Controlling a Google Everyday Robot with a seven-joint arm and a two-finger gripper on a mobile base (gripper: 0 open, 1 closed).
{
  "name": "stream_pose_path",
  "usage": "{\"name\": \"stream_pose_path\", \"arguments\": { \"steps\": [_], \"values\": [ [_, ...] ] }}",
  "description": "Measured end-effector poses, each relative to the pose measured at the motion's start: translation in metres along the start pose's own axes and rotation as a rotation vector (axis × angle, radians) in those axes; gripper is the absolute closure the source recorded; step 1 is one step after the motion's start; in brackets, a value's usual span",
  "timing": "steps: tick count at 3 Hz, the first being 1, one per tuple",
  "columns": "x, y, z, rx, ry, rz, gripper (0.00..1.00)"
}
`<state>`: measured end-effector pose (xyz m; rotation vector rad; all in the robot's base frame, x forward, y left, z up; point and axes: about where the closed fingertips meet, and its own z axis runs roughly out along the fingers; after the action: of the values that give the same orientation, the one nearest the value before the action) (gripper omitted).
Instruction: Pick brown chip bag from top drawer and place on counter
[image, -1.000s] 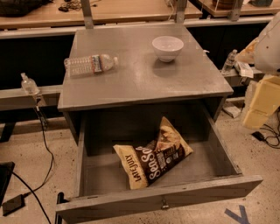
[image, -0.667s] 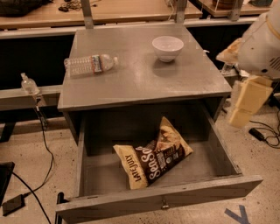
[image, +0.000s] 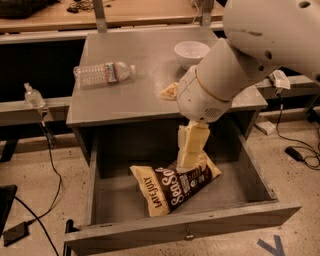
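Observation:
The top drawer (image: 150, 231) stands pulled out of the grey cabinet, its small metal pull (image: 188, 233) at the middle of the front panel. The brown chip bag (image: 170, 189) lies flat inside it, tan "Late July" end to the left, "Sea Salt" lettering facing up. My gripper (image: 188, 159) hangs from the white arm (image: 220, 80) and points down at a slant into the drawer, its tip at the bag's upper right part. Whether it touches the bag I cannot tell. The counter (image: 135, 100) is the grey top above the drawer.
A clear water bottle (image: 102, 73) lies on the counter's left side and a white bowl (image: 191, 52) stands at its back right. Light-wood tabletops (image: 140, 14) run behind. A small spray bottle (image: 34, 96) hangs at left. Cables lie on the floor on both sides.
My arm has swung in from the right edge to above the counter's front right, and the gripper has come down into the drawer over the chip bag. The bag has not moved.

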<state>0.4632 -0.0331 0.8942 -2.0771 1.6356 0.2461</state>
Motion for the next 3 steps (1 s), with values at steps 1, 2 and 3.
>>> {"name": "stream_pose_path", "arguments": {
  "steps": [1, 2, 3],
  "values": [
    [0.002, 0.0, -0.007, 0.008, 0.008, 0.012, 0.0],
    [0.002, -0.001, -0.007, 0.007, 0.009, 0.012, 0.0],
    [0.034, 0.006, 0.057, -0.067, 0.063, 0.015, 0.0]
  ]
}}
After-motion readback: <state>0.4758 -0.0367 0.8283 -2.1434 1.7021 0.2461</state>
